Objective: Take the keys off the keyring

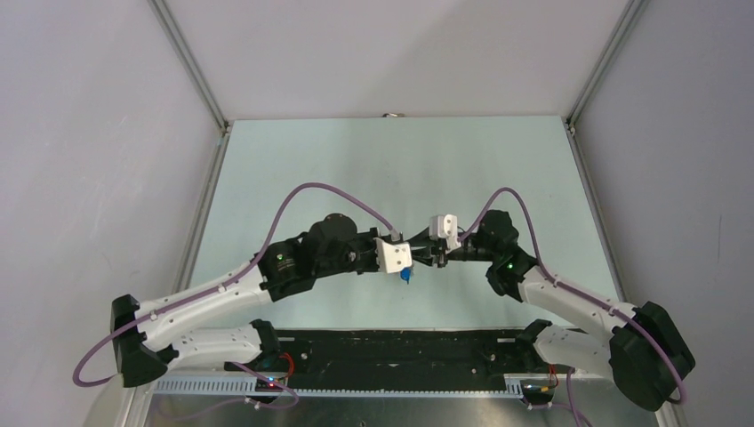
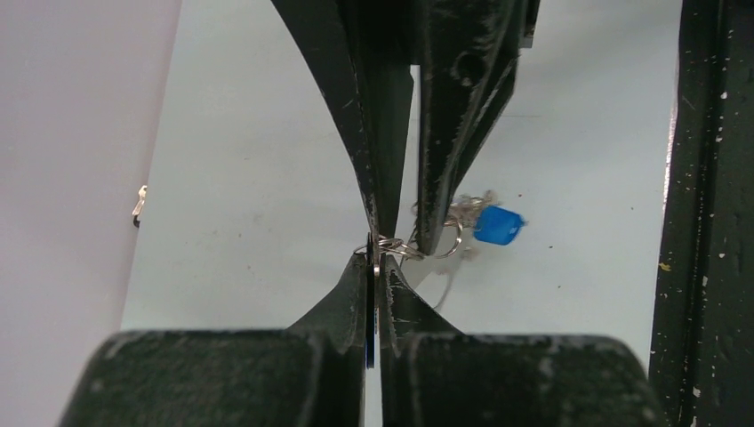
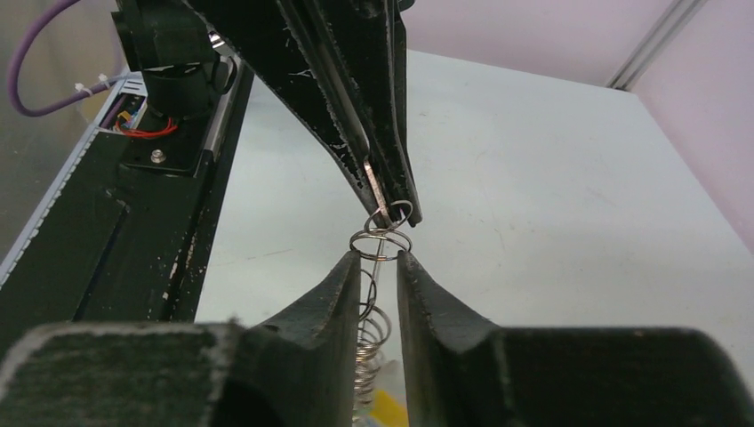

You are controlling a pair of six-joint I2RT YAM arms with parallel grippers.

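My left gripper (image 2: 377, 267) is shut on a thin flat key (image 2: 371, 307) seen edge-on; in the right wrist view its silver blade (image 3: 373, 182) shows between those fingers. Small silver rings (image 2: 396, 246) link this key to a blue tag (image 2: 498, 225). My right gripper (image 3: 381, 258) meets the left one tip to tip above the table's middle (image 1: 418, 258). Its fingertips stand open at a silver ring (image 3: 381, 242) with a narrow gap between them. More rings (image 3: 372, 334) and a yellow tag (image 3: 391, 411) hang below. The keyring is in view.
The pale table (image 1: 391, 169) lies under both arms, with a black rail (image 1: 400, 351) along the near edge. A small metal clip (image 2: 140, 205) sits at the table's far edge. Grey walls close in the left and right sides.
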